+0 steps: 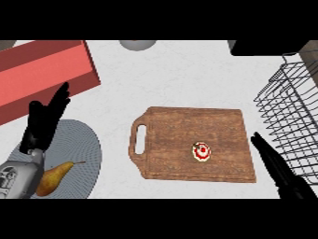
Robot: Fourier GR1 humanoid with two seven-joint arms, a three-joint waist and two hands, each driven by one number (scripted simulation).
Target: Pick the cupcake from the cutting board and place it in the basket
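The small round cupcake with white icing and a red swirl on top sits on the brown wooden cutting board with a handle slot, right of the board's centre and toward its lower edge, untouched and well within the board's rim. Just beside the board's lower right corner, the right robot hand shows as a black shape with straight, released fingers pointing up the frame, holding nothing; it is near the cupcake but apart from it. Right of that hand, at the frame's right edge, stands the dark wire basket, its near wall rising between the board and the basket's floor. From here the likeliest trouble, as I judge it, is the icing: the cupcake is small and low, so fingers closing from the side could tip it or skid it across the wood rather than catch it. A carry that stays too low could knock the cupcake against the basket's wire wall. Further out, the left robot hand rests open with fingers up at the left of the frame, above a grey round plate that carries a yellow-brown pear; it plays no part yet. A red rectangular box lies in the upper left on the white counter, well apart from the work.
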